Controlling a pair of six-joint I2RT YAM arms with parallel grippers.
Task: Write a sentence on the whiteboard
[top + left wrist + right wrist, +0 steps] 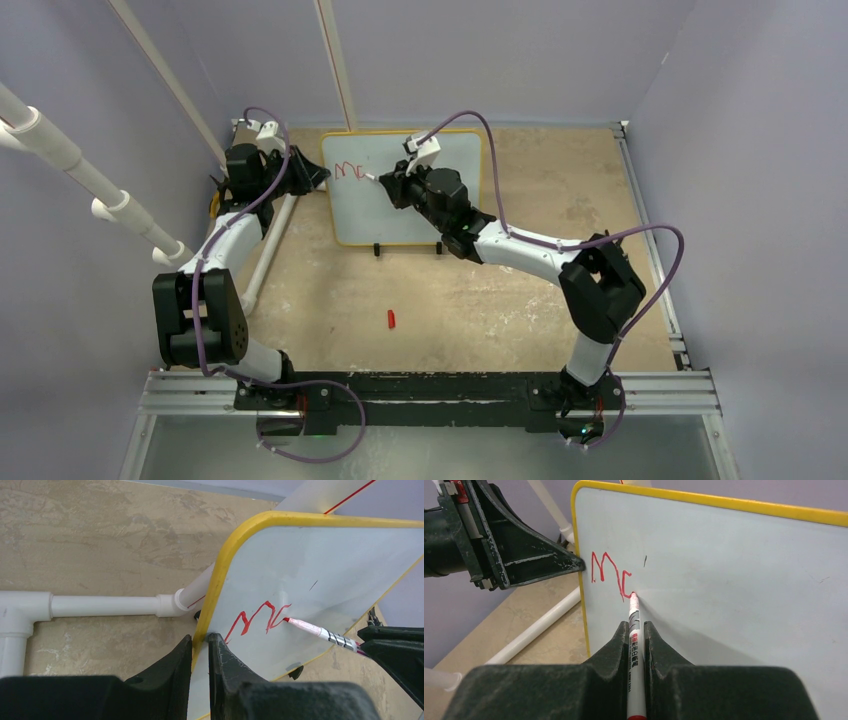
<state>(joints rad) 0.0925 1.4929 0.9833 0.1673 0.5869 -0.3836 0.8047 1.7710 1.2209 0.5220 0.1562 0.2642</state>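
The right gripper (636, 625) is squeezing a single red marker (634, 652) between nearly closed fingers. The pen is pointing straight ahead out of the jaws along the gripper's own line, and its tip is pressing on the whiteboard (734, 570) just in front of the fingertips. The sentence (610, 574) is only beginning. One "M" and one unfinished curve are sitting just ahead and to the left of the tip, near the board's upper corner, and the curve is touching the tip. Bare white surface is stretching away to this gripper's right along the board's long axis, which is judged to be the way the writing will have to travel. The left gripper (200, 641) is pinching the board's yellow frame between its closed-down fingers, bracing the edge just beside the lettering. Its jaws are lying edge-on to the board. The right arm is the one on the writing spot, and the left is steadying only. One board is standing on two small black feet. One small red piece (391, 319), probably the marker's cap, is lying on the table well behind both grippers.
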